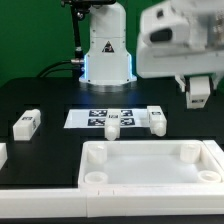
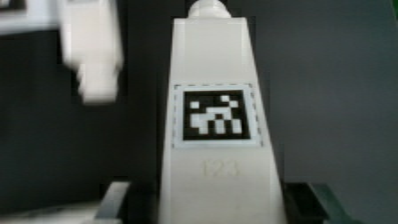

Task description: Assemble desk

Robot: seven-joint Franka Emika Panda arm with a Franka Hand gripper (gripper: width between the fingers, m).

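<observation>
Table: black, with every loose part but the held leg lying on it.
Edge leg: cut off by the exterior view's left border.
Left leg: lying flat, well apart from the panel.
Marker board: flat, in front of the robot base.
Middle leg: on the marker board's near edge.
Right leg: at the marker board's right end.
Desk panel: nearest the camera, rim up, sockets at the corners.
Gripper: blurred, raised above the table at the exterior view's right.
Jaws: clenched on the held leg. The dark fingers press its sides and its tag faces the wrist camera.
</observation>
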